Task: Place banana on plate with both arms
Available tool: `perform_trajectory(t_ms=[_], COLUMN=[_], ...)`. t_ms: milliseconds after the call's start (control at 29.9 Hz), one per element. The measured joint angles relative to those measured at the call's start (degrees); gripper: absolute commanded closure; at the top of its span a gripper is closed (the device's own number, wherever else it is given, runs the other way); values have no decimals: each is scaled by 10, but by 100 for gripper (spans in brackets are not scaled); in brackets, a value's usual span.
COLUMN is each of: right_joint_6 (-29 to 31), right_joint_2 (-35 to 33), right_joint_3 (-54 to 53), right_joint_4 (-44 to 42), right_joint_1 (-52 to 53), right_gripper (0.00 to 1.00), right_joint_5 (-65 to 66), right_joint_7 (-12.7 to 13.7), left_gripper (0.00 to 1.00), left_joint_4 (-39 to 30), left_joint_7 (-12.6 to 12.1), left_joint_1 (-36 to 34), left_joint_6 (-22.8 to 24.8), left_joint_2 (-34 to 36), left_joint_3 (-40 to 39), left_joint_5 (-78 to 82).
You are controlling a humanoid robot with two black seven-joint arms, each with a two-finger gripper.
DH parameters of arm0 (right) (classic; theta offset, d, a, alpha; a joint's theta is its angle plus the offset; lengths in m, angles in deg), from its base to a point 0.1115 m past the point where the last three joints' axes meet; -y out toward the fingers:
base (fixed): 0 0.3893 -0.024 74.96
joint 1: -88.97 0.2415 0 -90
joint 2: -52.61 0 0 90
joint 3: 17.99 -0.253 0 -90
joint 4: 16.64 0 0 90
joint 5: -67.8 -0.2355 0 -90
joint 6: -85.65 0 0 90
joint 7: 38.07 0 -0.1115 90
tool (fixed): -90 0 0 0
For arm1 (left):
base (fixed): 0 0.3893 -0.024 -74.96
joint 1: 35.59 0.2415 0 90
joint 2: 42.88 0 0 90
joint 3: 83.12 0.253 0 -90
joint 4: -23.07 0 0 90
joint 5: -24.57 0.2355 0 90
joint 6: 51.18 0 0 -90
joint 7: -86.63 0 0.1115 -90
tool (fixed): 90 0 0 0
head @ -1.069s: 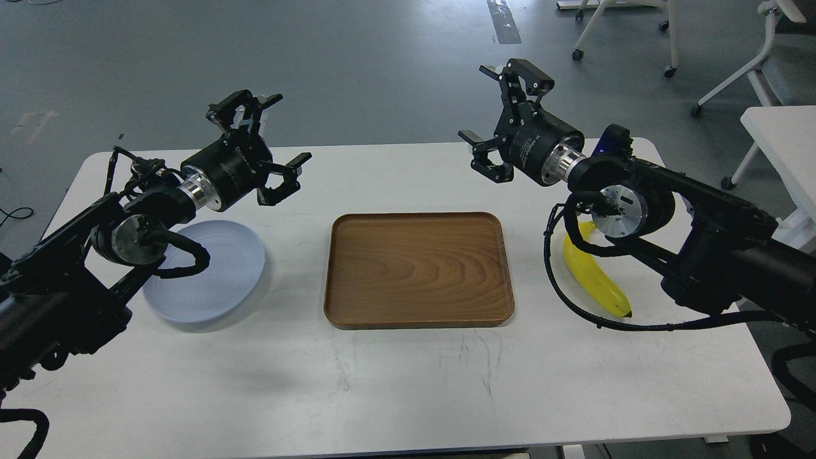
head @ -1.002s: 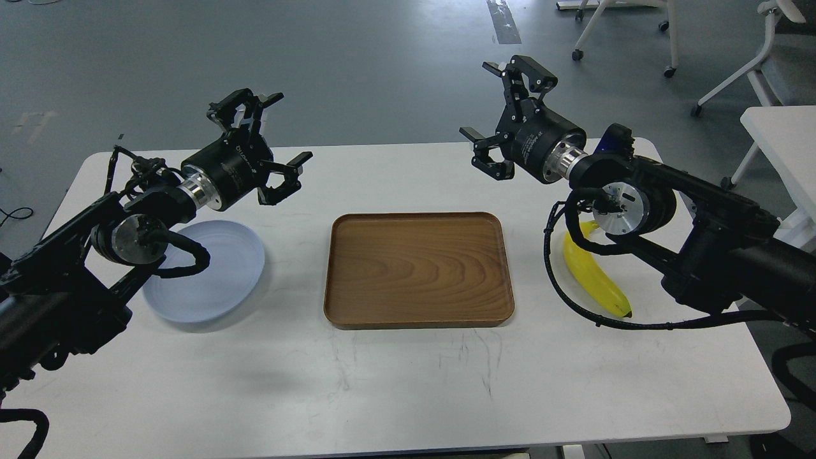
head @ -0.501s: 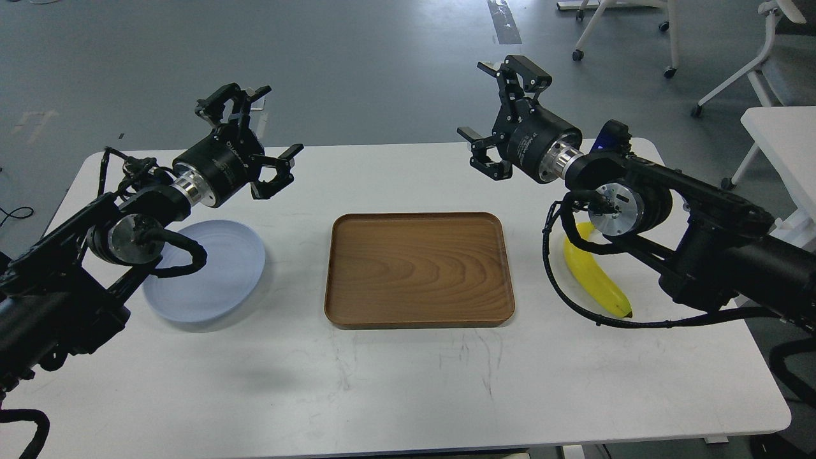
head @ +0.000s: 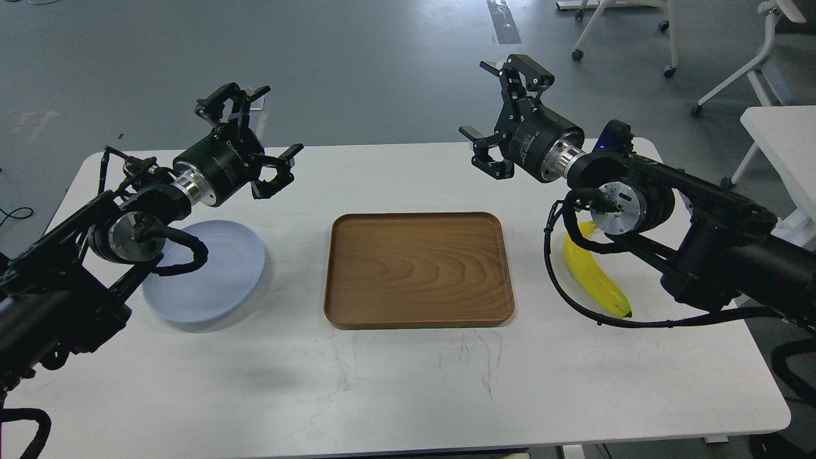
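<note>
The yellow banana (head: 596,277) lies on the white table at the right, partly hidden under my right arm and its cable. The pale blue plate (head: 213,274) sits at the left, partly hidden by my left arm. My left gripper (head: 255,131) is open and empty, held in the air above the table's far left, beyond the plate. My right gripper (head: 497,105) is open and empty, held high above the table's far edge, up and left of the banana.
A rectangular brown wooden tray (head: 417,271) lies in the middle of the table (head: 408,382) between plate and banana. White chairs on castors (head: 733,57) and another white table (head: 784,140) stand at the right on the grey floor.
</note>
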Motion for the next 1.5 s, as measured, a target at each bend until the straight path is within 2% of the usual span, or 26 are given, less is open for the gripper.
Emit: perform_trajectory(t_ms=[969,1169,1269,1403,1503], right_joint_6=[3,3,4,5,5], right_joint_2=[0,-2,-4,-13,-27], right_joint_3=[5,5,5,2,-2], right_joint_4=[-2,-2,-2,-2,-1], right_joint_1=[0,-2,-3,-6,-8], right_gripper=[0,0,0,0,0], right_joint_5=[3,5,6,6,6], right_joint_7=[1,1,-1,-3,-4], left_gripper=[2,2,2,2,2], left_joint_4=[-6,-31,-56,-161,-217], left_joint_7=[-1,-35,-39,-39,-38], left_joint_1=[-1,-8,-18,-25,-25], left_joint_6=[-25,-37,-94,-197,-226], left_joint_2=[3,8,24,81,135], left_joint_3=[7,12,27,65,90], left_joint_5=[3,29,124,318,429])
